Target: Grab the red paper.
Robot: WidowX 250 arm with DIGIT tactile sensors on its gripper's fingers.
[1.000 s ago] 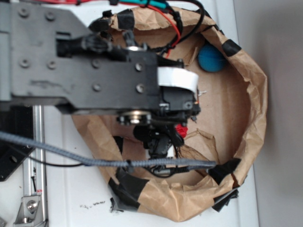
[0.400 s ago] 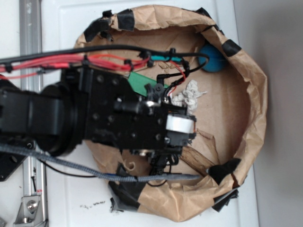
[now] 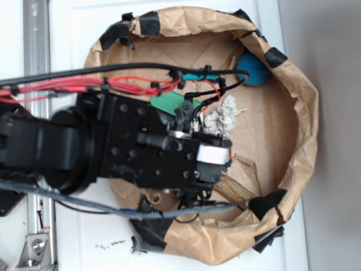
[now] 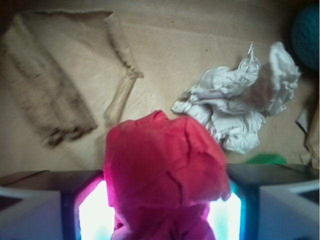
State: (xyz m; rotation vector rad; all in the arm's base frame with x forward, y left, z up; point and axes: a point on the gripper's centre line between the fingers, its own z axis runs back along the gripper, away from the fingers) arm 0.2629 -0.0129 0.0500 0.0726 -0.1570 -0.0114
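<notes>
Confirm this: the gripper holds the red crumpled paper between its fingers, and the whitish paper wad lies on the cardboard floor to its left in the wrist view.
Not quite: the side is wrong. In the wrist view the gripper holds the red crumpled paper between its fingers, and the whitish paper wad lies on the cardboard floor to its right, not its left.

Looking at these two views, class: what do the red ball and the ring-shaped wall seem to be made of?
Red ball: apparently thin matte paper, given its sharp crumpled folds. Ring-shaped wall: apparently brown kraft paper, wrinkled and dull, patched with black tape.
</notes>
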